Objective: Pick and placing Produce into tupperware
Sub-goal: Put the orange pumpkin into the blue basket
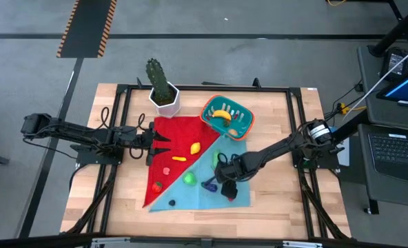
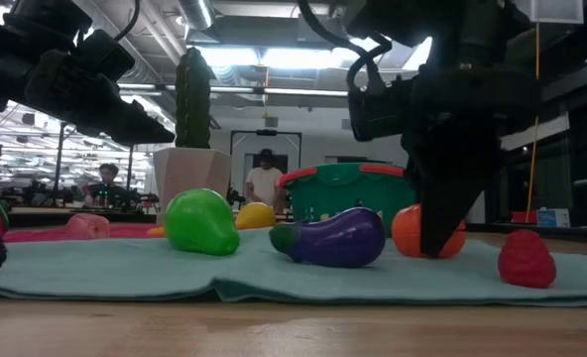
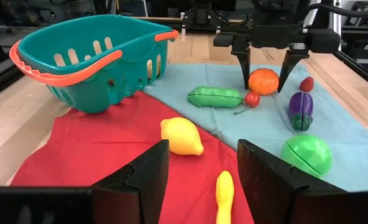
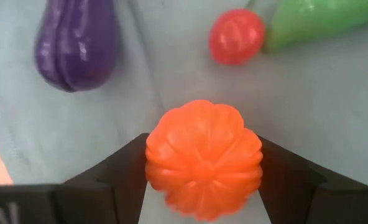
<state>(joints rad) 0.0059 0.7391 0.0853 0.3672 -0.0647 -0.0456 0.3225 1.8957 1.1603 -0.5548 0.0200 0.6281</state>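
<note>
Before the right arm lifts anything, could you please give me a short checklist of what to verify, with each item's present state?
1. Right gripper straddles the orange pumpkin, a finger on each side: ok.
2. Fingers firmly clamped on it: cannot tell.
3. Purple eggplant and small red fruit lie apart from the fingers: ok.
4. Tupperware upright, open top, with room beside the yellow piece in it: ok.
5. Left gripper waits over the red cloth, away from the pumpkin: ok.

Apart from a printed letter on the right gripper, no text, label, brand, number or sign can be read anywhere.
</note>
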